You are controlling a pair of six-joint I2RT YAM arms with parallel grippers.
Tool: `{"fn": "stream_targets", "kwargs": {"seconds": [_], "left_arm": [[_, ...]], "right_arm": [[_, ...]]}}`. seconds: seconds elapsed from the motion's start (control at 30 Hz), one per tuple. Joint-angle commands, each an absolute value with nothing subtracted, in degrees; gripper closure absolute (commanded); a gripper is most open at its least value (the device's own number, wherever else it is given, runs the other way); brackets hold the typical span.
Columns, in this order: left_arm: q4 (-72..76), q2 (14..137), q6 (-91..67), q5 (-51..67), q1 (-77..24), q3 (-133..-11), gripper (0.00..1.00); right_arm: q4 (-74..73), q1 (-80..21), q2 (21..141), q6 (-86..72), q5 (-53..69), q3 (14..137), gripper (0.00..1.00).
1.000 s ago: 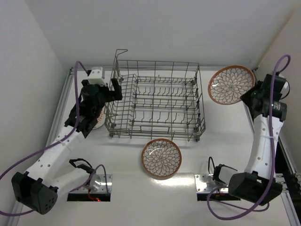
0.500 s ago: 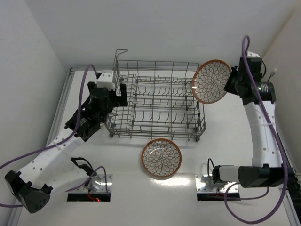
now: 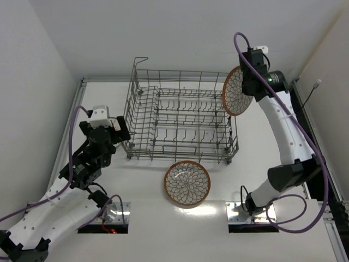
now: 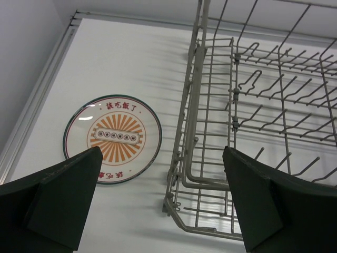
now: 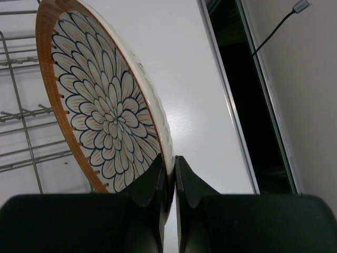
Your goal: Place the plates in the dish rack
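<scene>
The grey wire dish rack stands mid-table with no plates in it. My right gripper is shut on the rim of a brown-rimmed petal plate, held on edge above the rack's far right corner. In the right wrist view the fingers pinch that plate. A second brown-rimmed plate lies flat in front of the rack. My left gripper is open and empty beside the rack's left end. The orange sunburst plate lies flat left of the rack, beneath that gripper.
A metal rail borders the table's left edge next to the wall. A dark gap with a cable runs along the right edge. Two arm base plates sit at the near edge. The tall corner loop rises at the rack's far left.
My right arm carried the petal plate left from the far right corner to the rack's far right end and turned it on edge. My left arm drew back from the rack's left end.
</scene>
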State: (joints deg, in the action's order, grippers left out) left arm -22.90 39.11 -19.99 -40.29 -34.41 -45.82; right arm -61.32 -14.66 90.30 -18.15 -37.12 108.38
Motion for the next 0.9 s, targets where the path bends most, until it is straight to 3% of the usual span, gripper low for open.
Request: {"fn": "stream_targets", "kwargs": {"seconds": [0.0,0.27,0.47,0.87], "left_arm": [[-19.24,40.76,-21.01,-42.36,-34.28,-45.62,0.0],[-23.12,50.18,-22.15,-38.85,-34.28,-49.83,0.0],[-22.41,48.43,-22.15,-39.9,-34.28,-49.22,0.0],[-21.88,47.2,-22.15,-40.52,-34.28,-48.69,0.0]], "right_arm": [[-52.39,-16.79,91.84,-18.19,-44.3,112.15,1.0],[-54.67,-21.26,100.01,-18.72,-46.13,117.69,1.0],[-55.1,-21.88,106.33,-15.12,-52.2,124.08,1.0],[-53.44,-23.47,109.78,-12.92,-59.06,125.07,1.0]]}}
